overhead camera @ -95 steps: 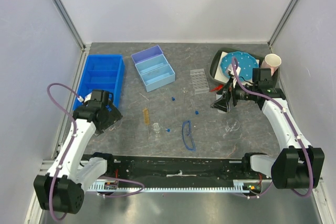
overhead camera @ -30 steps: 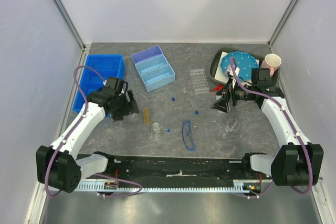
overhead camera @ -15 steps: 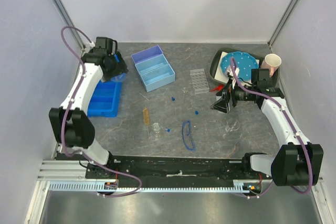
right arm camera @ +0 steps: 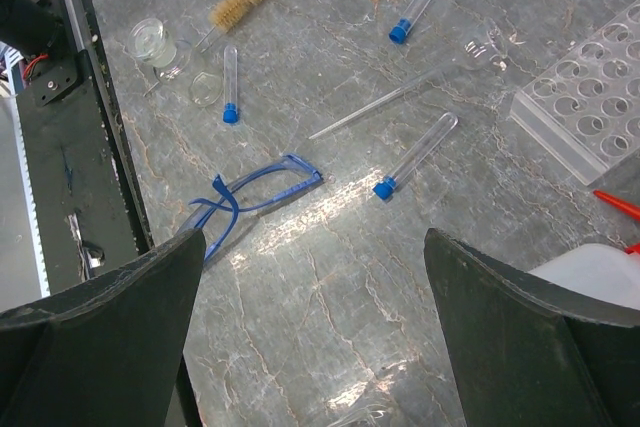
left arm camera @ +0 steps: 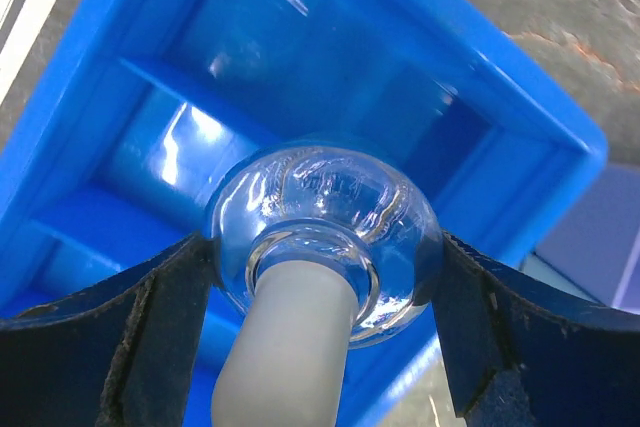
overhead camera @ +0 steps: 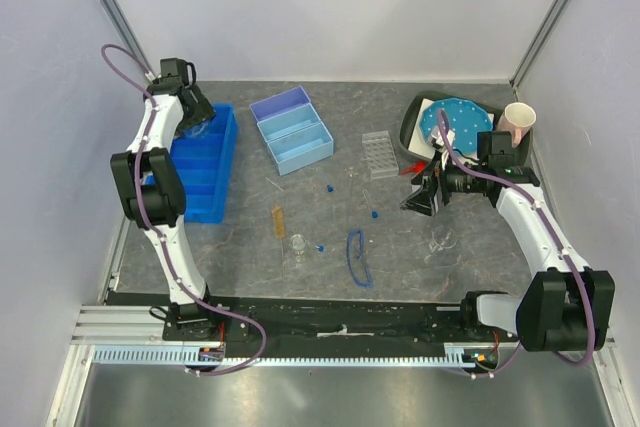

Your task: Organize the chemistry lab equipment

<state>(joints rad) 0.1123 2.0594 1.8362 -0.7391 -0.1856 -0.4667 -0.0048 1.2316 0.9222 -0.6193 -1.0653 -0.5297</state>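
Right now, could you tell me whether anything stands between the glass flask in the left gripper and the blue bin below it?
Nothing visible does. The left gripper holds the glass flask over the blue bin, whose compartments look bare around it; the flask hides the spot directly beneath.

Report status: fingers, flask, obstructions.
Left fingers shut on round clear glass flask, above bright blue compartment tray. Right fingers open, empty, over grey table. Nothing seen blocking the drop.

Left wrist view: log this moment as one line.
left claw: shut on clear round glass flask | flask: over blue divided plastic bin | right claw: open, empty, above grey table
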